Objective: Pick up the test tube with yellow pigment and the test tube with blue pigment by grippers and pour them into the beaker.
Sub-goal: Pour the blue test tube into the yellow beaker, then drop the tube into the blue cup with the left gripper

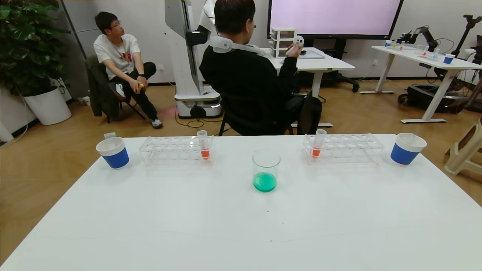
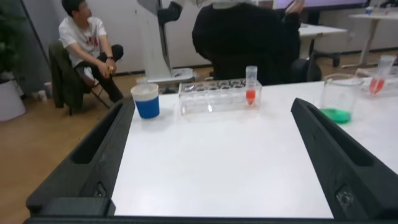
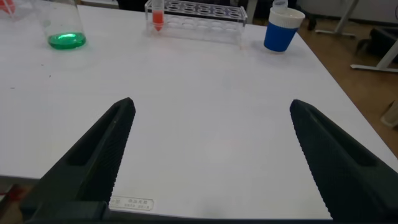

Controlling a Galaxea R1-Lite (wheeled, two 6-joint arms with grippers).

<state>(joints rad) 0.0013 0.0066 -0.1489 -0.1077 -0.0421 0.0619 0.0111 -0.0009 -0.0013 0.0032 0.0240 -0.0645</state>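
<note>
The beaker [image 1: 266, 165] stands mid-table and holds green liquid at its bottom; it also shows in the left wrist view [image 2: 339, 93] and the right wrist view [image 3: 62, 28]. The test tube with yellow pigment and the test tube with blue pigment are not in view. My left gripper [image 2: 212, 102] is open and empty, low over the near table, facing the left rack [image 2: 217, 98]. My right gripper [image 3: 212, 102] is open and empty over bare table, short of the right rack [image 3: 199, 12]. Neither gripper shows in the head view.
Two clear racks [image 1: 175, 150] [image 1: 342, 147] each hold one orange-red-tipped tube [image 1: 203, 145] [image 1: 318, 143]. A white-and-blue paper cup stands beside each rack, at the left [image 1: 113, 152] and at the right [image 1: 407, 149]. Two people and a robot are beyond the table's far edge.
</note>
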